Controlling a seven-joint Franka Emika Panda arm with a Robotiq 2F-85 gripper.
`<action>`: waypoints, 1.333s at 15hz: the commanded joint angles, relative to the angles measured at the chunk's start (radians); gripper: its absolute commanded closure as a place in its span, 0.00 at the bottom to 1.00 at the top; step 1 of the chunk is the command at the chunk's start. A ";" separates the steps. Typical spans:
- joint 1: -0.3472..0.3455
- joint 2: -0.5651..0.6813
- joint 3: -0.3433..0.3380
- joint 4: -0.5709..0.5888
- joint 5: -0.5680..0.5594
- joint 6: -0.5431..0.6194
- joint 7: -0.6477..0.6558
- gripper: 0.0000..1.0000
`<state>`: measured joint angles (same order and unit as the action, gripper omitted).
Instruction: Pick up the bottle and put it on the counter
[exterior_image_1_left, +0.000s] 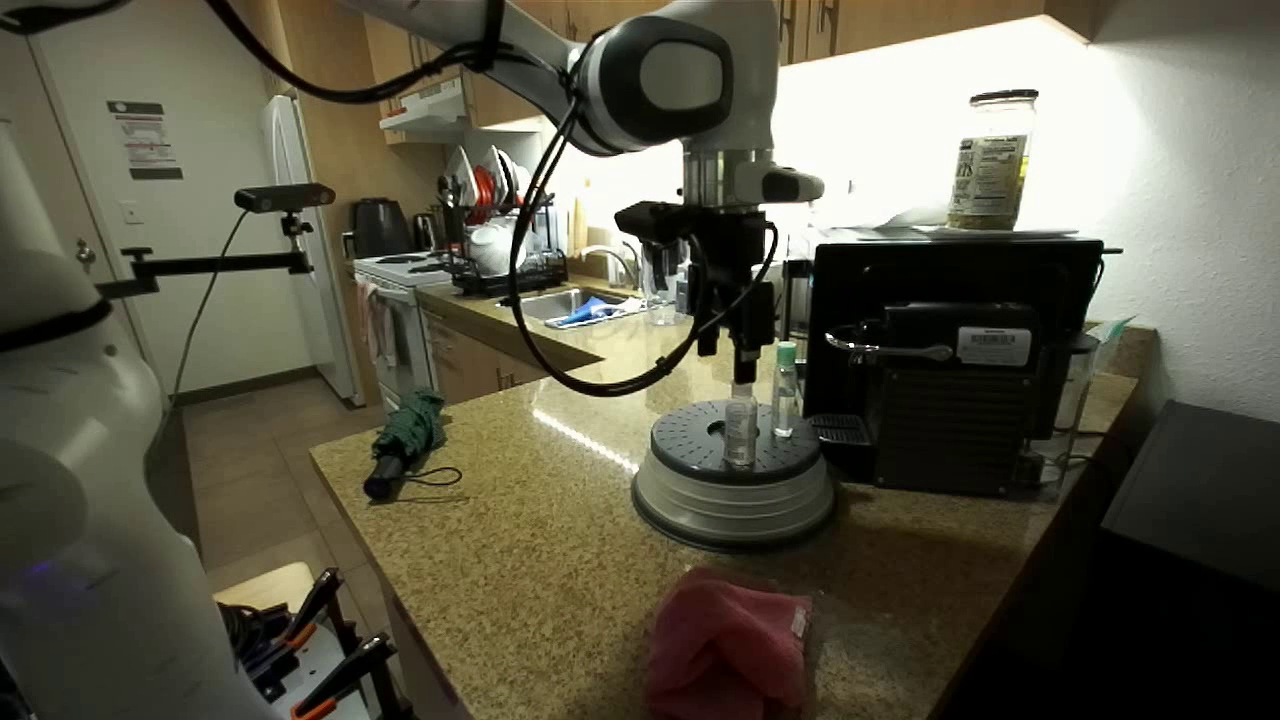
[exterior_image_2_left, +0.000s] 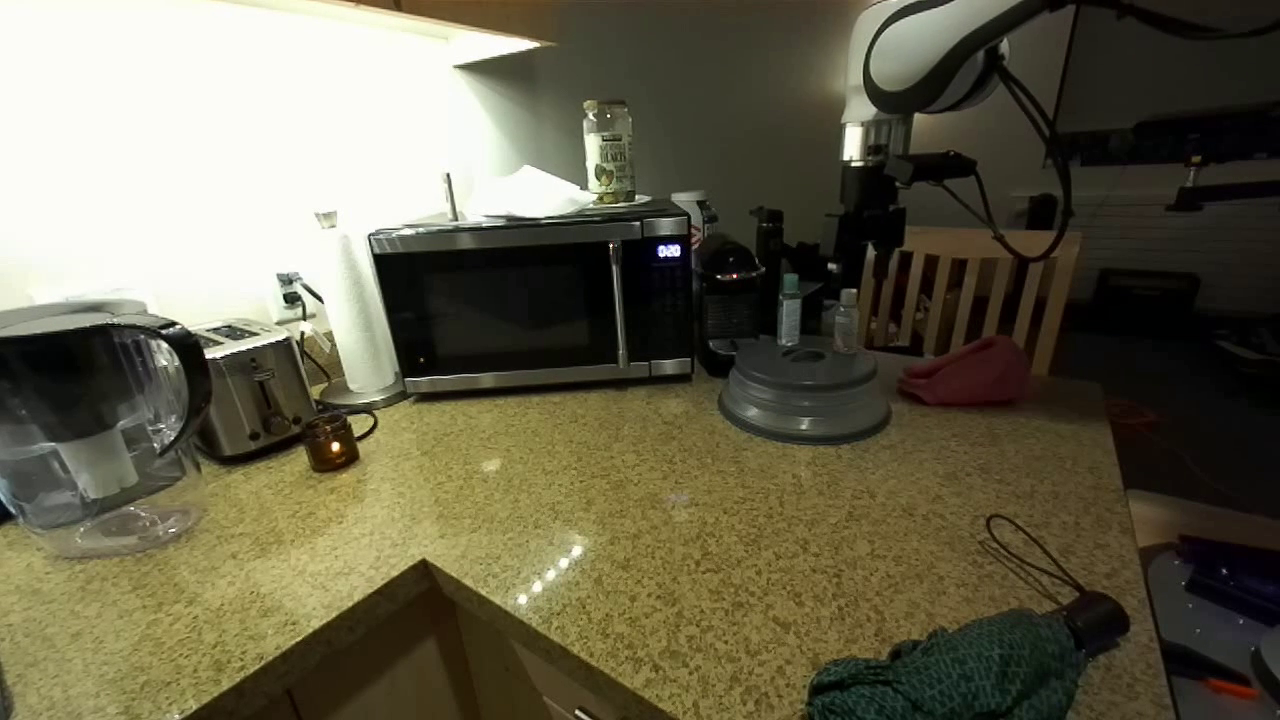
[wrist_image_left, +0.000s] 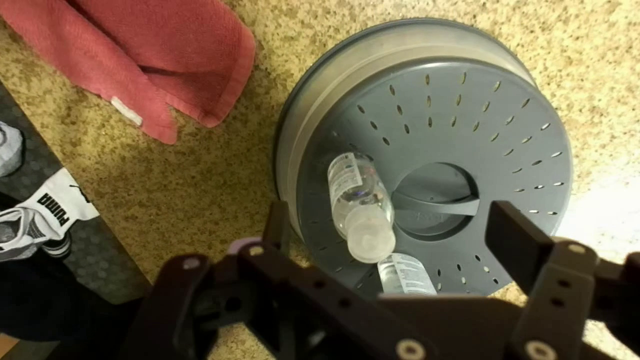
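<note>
Two small clear bottles stand upright on a round grey vented stand. The bottle with the whitish cap (exterior_image_1_left: 740, 432) shows in both exterior views, as does the bottle with the green cap (exterior_image_2_left: 789, 318). Below, the speckled tan counter (exterior_image_1_left: 520, 560) carries the stand. My gripper (wrist_image_left: 390, 215) hangs over them, pointing down, jaws wide apart and holding nothing. In the wrist view the whitish-capped bottle appears between the fingers, nearer the left one, while the gripper body hides most of the green-capped bottle.
The grey stand (exterior_image_2_left: 805, 415) has a microwave (exterior_image_2_left: 530, 310) and a black coffee machine (exterior_image_2_left: 730, 300) close by. A pink cloth (exterior_image_1_left: 730, 640) lies near it. On the counter's edge rests a folded green umbrella (exterior_image_1_left: 410, 430).
</note>
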<state>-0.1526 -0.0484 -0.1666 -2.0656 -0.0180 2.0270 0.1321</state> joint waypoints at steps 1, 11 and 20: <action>-0.005 0.008 0.001 0.006 0.008 -0.005 -0.012 0.00; -0.007 0.014 -0.005 0.003 0.004 0.042 -0.040 0.00; -0.012 0.057 -0.012 0.011 -0.007 0.119 -0.056 0.00</action>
<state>-0.1541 -0.0166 -0.1765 -2.0612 -0.0191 2.1138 0.1141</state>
